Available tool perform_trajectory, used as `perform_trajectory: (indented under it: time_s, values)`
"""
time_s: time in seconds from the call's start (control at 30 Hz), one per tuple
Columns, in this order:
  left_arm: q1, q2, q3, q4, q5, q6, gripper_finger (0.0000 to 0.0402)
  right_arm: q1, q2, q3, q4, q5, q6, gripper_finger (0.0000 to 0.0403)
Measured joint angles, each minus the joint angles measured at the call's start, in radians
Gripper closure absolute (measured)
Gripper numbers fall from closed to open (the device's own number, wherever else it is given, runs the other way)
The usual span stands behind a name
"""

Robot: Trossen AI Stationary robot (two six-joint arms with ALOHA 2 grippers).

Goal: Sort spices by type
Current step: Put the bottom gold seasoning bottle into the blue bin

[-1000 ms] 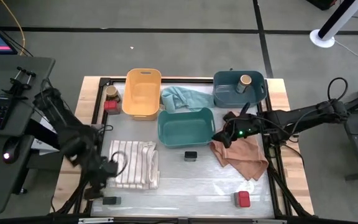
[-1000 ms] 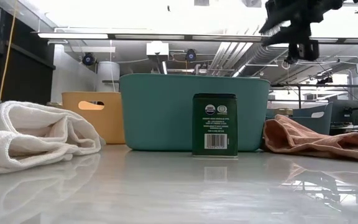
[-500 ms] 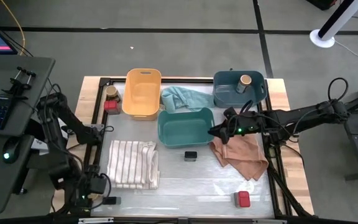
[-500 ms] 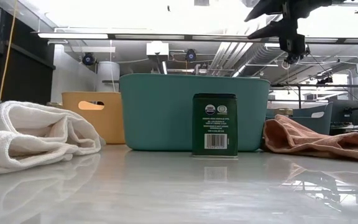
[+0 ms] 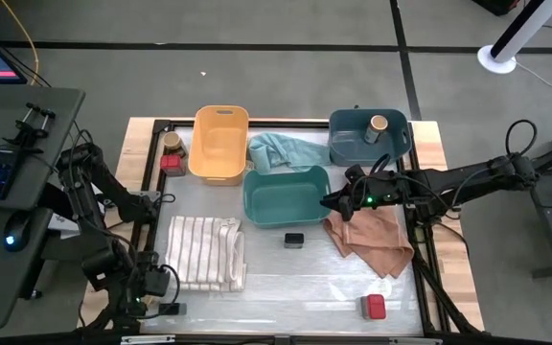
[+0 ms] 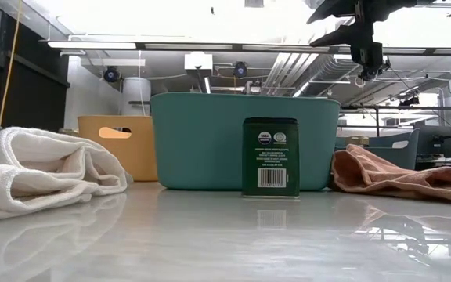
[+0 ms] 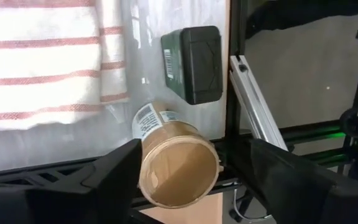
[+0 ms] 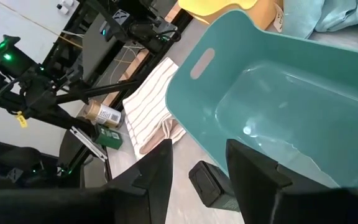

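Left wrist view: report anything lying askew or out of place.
The round tan-lidded spice jar stands upright at the table's near-left corner, lid toward the camera, between the left gripper and its open jaws. Beside it the black-lidded green rectangular tin stands upright.

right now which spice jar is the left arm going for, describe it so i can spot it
Find the striped white cloth at the table's near left. Just off its corner by the table edge, the left gripper hangs open around a round jar standing upright, tan lid toward the camera. The black-lidded green tin beside it is rectangular; the jar is round with a white label.
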Motion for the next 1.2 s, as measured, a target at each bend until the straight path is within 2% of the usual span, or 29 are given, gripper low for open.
perform_trajectory:
  time_s: [0.17,0.27,0.43,0.57,0.8,0.97,1.2]
  values:
    - [-0.015,0.000,0.000,0.015,0.000,0.015,0.0059,0.000,0.000,0.000,0.000,0.000,-0.006,0.0257]
    - [-0.018,0.000,0.000,0.014,0.000,0.030,0.0047,0.000,0.000,0.000,0.000,0.000,-0.006,0.0257]
    - [-0.016,0.000,0.000,0.017,-0.002,-0.010,0.0046,0.000,0.000,0.000,0.000,0.000,-0.011,0.0257]
    - [-0.014,0.002,0.000,0.016,-0.025,-0.102,0.0046,0.000,0.000,0.000,0.000,-0.001,-0.022,0.0257]
    - [-0.014,0.017,-0.001,-0.044,0.016,-0.138,0.0045,0.000,0.000,0.000,0.000,-0.005,-0.025,0.0257]
    - [-0.014,0.072,-0.001,-0.037,0.077,-0.071,0.0045,0.000,0.000,0.000,-0.001,-0.005,-0.025,0.0257]
    - [-0.015,0.140,-0.002,-0.039,0.073,-0.029,0.0045,0.000,0.000,0.000,-0.001,-0.006,-0.025,0.0257]
